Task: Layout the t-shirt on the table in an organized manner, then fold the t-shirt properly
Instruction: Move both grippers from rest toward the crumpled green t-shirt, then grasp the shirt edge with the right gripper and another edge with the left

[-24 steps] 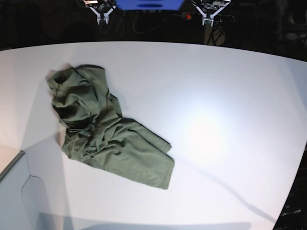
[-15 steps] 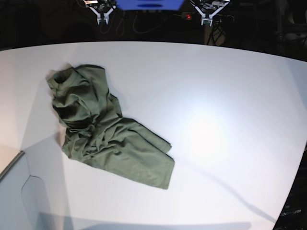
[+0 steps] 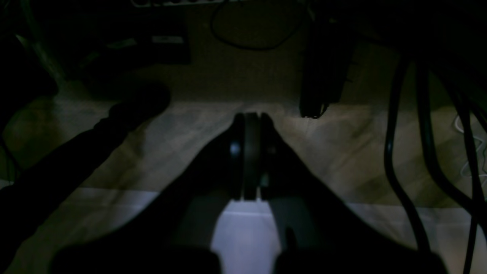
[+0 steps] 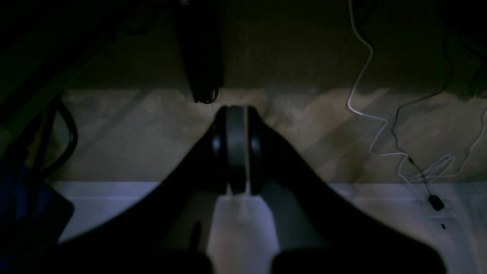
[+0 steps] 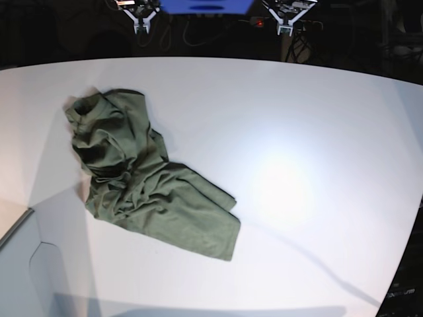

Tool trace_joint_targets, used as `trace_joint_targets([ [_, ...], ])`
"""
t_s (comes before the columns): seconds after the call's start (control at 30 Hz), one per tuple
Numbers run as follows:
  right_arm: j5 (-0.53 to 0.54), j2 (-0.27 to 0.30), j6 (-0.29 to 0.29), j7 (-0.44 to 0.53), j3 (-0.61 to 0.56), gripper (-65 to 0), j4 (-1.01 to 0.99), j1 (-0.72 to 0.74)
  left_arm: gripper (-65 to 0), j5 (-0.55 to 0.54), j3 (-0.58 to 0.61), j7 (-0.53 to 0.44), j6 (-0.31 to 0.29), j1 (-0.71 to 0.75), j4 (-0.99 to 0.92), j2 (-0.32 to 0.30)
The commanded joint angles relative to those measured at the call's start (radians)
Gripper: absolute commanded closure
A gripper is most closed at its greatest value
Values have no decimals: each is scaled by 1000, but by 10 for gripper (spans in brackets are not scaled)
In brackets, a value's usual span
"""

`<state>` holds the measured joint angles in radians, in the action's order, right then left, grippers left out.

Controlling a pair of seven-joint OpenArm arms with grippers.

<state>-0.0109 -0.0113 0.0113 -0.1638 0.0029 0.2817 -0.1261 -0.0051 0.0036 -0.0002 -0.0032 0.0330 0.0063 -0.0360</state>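
Both pincers sit clenched with nothing between their pads. In the left wrist view the left gripper (image 3: 249, 116) has its two dark fingers pressed flat together, pointing toward 12 o'clock over a dim floor beyond the table's edge; black cables (image 3: 403, 152) hang at about 3 o'clock of it. In the right wrist view the right gripper (image 4: 236, 110) is likewise squeezed tight on itself, aimed at 12 o'clock, with a thin white cord (image 4: 374, 114) trailing over the floor at 2 o'clock. Both views are very dark, so what the upright black shape just past each tip is cannot be told.

From the base view both arms are drawn back at the far side, at 12 o'clock of the table (image 5: 297, 132): the right gripper (image 5: 143, 24) toward 11 o'clock and the left gripper (image 5: 286, 26) toward 1 o'clock, each hanging tips-down past the table's far curved edge, well apart from the cloth.

The t-shirt (image 5: 142, 175) lies crumpled on the white top toward 9 o'clock, a wrinkled olive heap running from its bunched neck end at 10 o'clock down to a flatter, squared end nearer 6 o'clock. Neither arm touches it.
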Motion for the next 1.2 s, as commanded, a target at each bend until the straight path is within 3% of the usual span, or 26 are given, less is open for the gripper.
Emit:
trace_joint_targets([
  [0.0, 7, 3, -17, 2, -2, 0, 4, -7, 0, -2, -1, -2, 2, 9, -1, -3],
  [0.17, 7, 3, -17, 2, -2, 0, 78, -59, 0, -3, -4, -1, 1, 117, 172, -31],
  [0.4, 7, 4, -17, -6, -2, 0, 529, -309, 0, -3, -4, 13, 1, 365, 588, -78],
  [0.6, 6, 20, -17, -7, 1, 0, 893, -499, 0, -3, -4, 147, 1, 534, 960, -133],
  [0.77, 6, 44, -17, -7, 7, 0, 1169, -620, 0, -3, -24, 167, 1, 689, 1343, -166],
  [0.97, 6, 96, -17, -7, 9, 0, 1433, -703, -1, -3, -152, 170, -2, 773, 1665, -106],
  [1.17, 6, 119, -17, -7, 7, 0, 1574, -668, -1, -3, -173, 289, -2, 729, 1880, -95],
])
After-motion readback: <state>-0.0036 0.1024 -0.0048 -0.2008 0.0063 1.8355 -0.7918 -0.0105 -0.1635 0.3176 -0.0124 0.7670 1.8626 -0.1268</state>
